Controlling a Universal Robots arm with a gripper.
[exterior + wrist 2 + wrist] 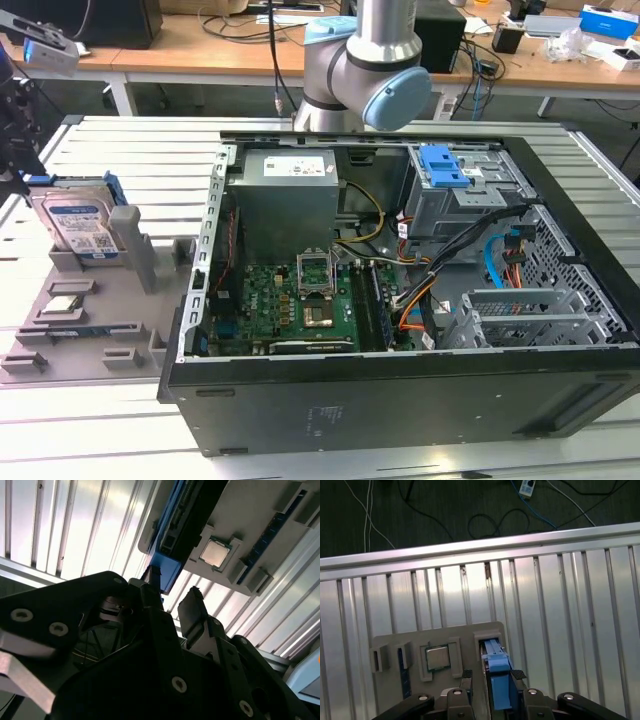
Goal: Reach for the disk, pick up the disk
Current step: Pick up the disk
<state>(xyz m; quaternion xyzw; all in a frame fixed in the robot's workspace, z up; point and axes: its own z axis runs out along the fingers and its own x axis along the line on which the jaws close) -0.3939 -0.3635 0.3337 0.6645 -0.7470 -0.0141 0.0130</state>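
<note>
First wrist view showed the end effector [492,676] open, one finger on either side of the disk [498,687]. Disk stood on edge in a slot of the grey holder tray [395,641], just beside the tray's silver chip [438,658].

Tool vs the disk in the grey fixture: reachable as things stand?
Probably yes. In the first wrist view the tool is open, one finger on each side of the disk, which stands on edge in the grey fixture. Nothing sits between them.
</note>
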